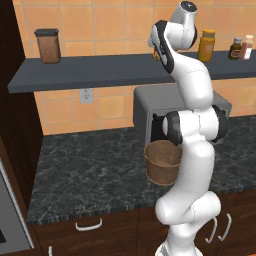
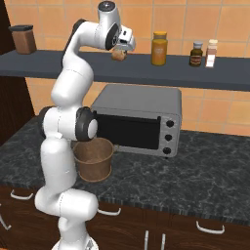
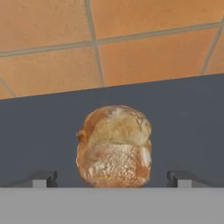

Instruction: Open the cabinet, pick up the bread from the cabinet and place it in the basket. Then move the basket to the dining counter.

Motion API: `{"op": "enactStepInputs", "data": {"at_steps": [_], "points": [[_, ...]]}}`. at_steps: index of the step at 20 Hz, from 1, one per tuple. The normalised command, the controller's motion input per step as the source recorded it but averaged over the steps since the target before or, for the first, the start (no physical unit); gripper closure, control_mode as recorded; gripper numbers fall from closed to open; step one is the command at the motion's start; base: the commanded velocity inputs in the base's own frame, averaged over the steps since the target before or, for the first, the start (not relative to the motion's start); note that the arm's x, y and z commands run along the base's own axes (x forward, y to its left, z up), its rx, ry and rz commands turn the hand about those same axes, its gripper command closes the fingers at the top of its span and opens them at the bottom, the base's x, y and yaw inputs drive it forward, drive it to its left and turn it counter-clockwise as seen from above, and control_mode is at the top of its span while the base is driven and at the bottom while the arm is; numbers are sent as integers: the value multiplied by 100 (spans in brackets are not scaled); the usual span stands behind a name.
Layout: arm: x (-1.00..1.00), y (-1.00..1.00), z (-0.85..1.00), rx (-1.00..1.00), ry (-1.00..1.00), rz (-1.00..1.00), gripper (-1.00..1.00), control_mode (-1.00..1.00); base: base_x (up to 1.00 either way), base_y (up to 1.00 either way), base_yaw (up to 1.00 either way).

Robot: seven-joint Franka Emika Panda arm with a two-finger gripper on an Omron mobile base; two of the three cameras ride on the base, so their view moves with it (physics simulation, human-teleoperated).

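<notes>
Right base view runs, from left to right, from a brown canister point(image 2: 23, 39) at the far end of the grey shelf point(image 2: 146, 73), past the end effector point(image 2: 119, 51) raised at shelf height, to an orange jar point(image 2: 159, 48) and two small bottles point(image 2: 203, 53). The bread point(image 2: 118, 54) sits on the shelf just at the end effector. Below, the basket point(image 2: 93, 158) stands on the black marbled tabletop point(image 2: 195, 171), just beside the toaster oven point(image 2: 139, 119).

Hand view has the bun point(image 3: 114, 146) centred between the two fingertips point(image 3: 41, 178), which stand wide apart on either side and do not touch it, so the end effector is apart and nothing is clamped.

The bun looks light and probably soft, with a rough crust that should not slip. A gentle squeeze across its widest middle, flank to flank, seems the best hold; a hard pinch could dent it.
</notes>
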Motion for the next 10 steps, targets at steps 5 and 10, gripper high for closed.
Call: {"op": "enactStepInputs", "data": {"at_steps": [5,10], "points": [[43,0,-24,0,0,0,-100,-100,0,0,0],[41,0,-30,0,0,0,-100,-100,0,0,0]]}}
